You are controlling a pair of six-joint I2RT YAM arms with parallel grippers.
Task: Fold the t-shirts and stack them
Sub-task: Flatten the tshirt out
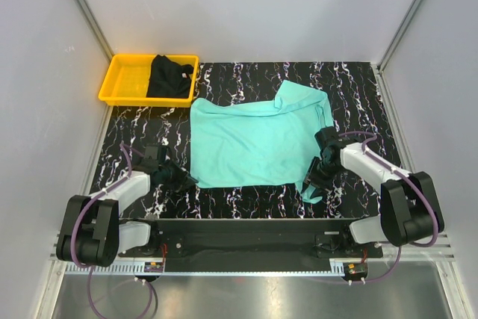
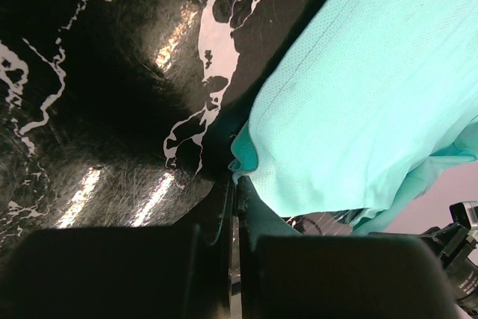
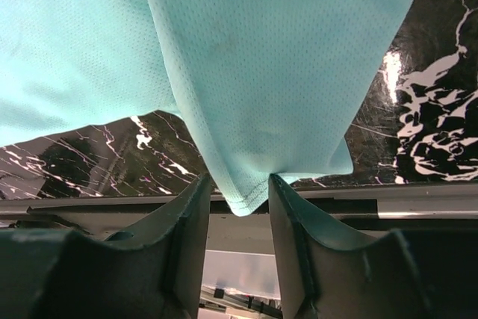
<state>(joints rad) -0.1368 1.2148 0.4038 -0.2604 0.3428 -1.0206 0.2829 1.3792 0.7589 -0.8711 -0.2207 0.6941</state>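
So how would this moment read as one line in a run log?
fold teal t-shirt | left fingers shut on near-left corner | right fingers closing on near-right corner | black t-shirt in yellow tray

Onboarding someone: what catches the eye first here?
The turquoise t-shirt sprawls across the marbled black table, one near corner pinched by the left end effector and the other between the closing fingers of the right end effector. A black t-shirt lies bunched in the yellow tray at the far left corner.
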